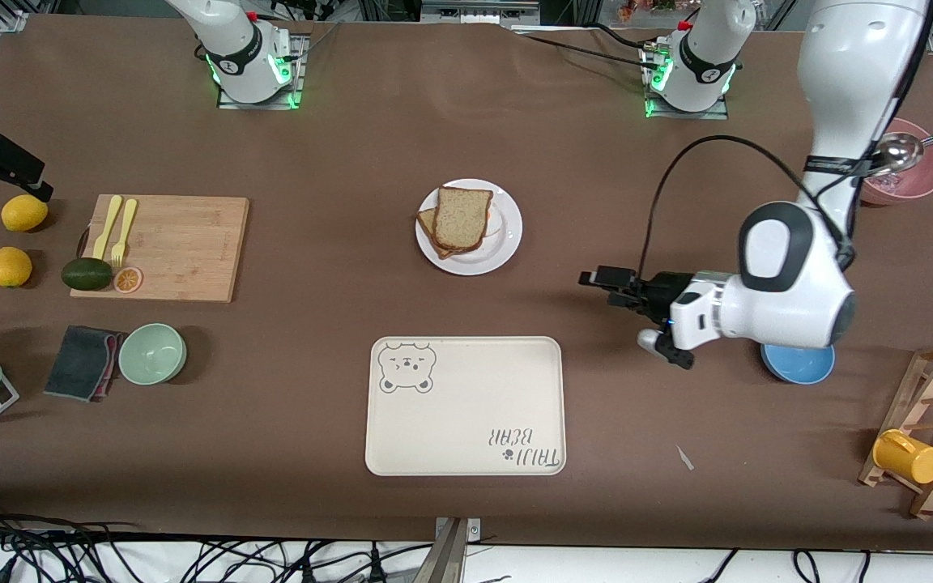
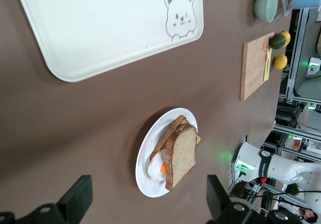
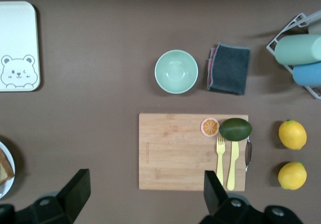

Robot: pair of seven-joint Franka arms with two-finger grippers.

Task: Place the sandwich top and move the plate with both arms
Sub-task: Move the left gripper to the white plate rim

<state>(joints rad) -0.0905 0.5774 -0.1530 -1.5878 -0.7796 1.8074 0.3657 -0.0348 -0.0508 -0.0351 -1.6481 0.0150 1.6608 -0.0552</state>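
Left hand (image 1: 614, 287) hangs wide open and empty over the bench (image 1: 337, 146), near the plate (image 1: 504, 243); right hand (image 3: 143, 191) gapes empty above the cutting board (image 3: 175, 151).

A robotics lab: bolted arm bases (image 1: 252, 69), loose cables (image 1: 45, 551), staged kitchenware.

We see a matt brown desk (image 1: 337, 129), smooth and cloth-like. At its centre the plate (image 1: 507, 235) looks like glazed white ceramic, faintly glossy; the sandwich top (image 1: 461, 217) on it shows a porous, speckled crumb and a rough, dark crust. At six o'clock from the plate lies a cream tray (image 1: 466, 421), smooth satin plastic. Toward nine o'clock we note a pale wooden cutting board (image 1: 183, 251) with visible grain, bearing yellow plastic cutlery (image 1: 118, 227). The arms (image 1: 790, 283) are glossy white plastic shells; each black tool (image 2: 148, 204) looks matt. A ladle (image 1: 900, 151) at three o'clock shines like polished metal.
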